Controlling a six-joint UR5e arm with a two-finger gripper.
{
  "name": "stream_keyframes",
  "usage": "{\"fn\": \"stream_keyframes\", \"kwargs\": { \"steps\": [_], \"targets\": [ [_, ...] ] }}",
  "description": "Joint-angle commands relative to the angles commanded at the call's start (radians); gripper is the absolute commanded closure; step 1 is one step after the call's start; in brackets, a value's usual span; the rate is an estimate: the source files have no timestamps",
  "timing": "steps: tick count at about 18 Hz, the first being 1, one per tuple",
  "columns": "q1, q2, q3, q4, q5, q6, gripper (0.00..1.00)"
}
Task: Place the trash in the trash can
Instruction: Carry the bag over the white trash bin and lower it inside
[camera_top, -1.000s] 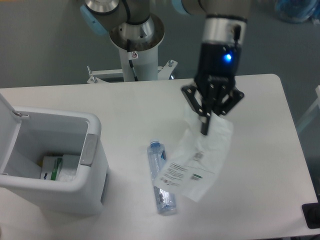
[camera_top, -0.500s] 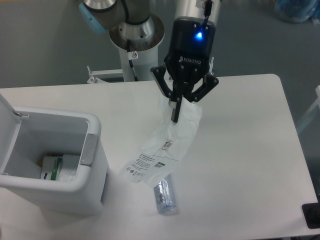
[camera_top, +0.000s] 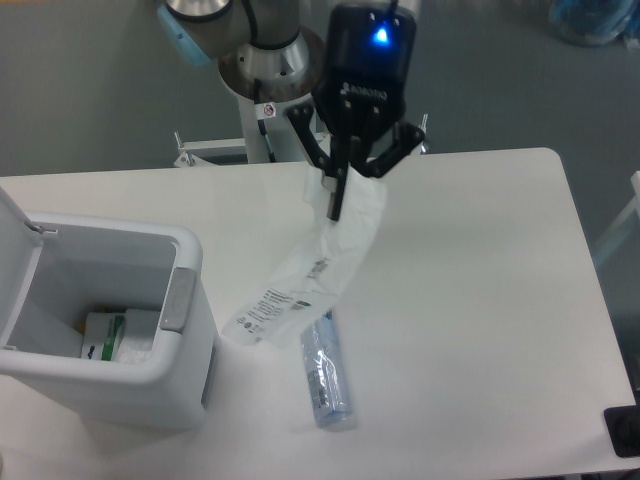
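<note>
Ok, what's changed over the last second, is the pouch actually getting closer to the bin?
Yes. The gripper, shut on the pouch, has carried it left across the table toward the trash can; its lower end now hangs close beside the can's right side, not yet over the opening. The bottle lies where it was, and the can stays open.

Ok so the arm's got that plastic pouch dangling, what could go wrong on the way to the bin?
The gripper pinches only the top edge of the white pouch, so the limp plastic might slip free mid-carry. Its low end hangs below the rim of the trash can, so it could snag there or drape outside instead of dropping in. The trailing end hangs clear of the bottle and shouldn't drag or roll it.
</note>
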Motion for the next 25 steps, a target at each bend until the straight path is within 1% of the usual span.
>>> {"fn": "stream_keyframes", "kwargs": {
  "steps": [3, 5, 7, 8, 11, 13, 15, 19, 23, 25],
  "targets": [
    [-0.057, 0.011, -0.014, 0.002, 0.005, 0.057, 0.90],
    [-0.094, 0.008, -0.029, 0.002, 0.006, 0.098, 0.90],
    [-0.115, 0.002, -0.029, 0.003, 0.008, 0.138, 0.90],
    [-0.121, 0.000, -0.035, 0.000, 0.009, 0.175, 0.90],
    [-0.143, 0.003, -0.098, -0.002, 0.015, 0.354, 0.91],
    [-0.153, -0.006, -0.103, 0.002, 0.015, 0.428, 0.91],
    [-0.184, -0.031, -0.085, 0.002, 0.015, 0.445, 0.91],
    [-0.219, -0.050, -0.045, 0.000, 0.015, 0.441, 0.90],
    [-0.270, -0.090, -0.041, 0.003, 0.015, 0.439, 0.90],
    [-0.288, -0.116, -0.028, 0.003, 0.015, 0.438, 0.90]
  ]
}}
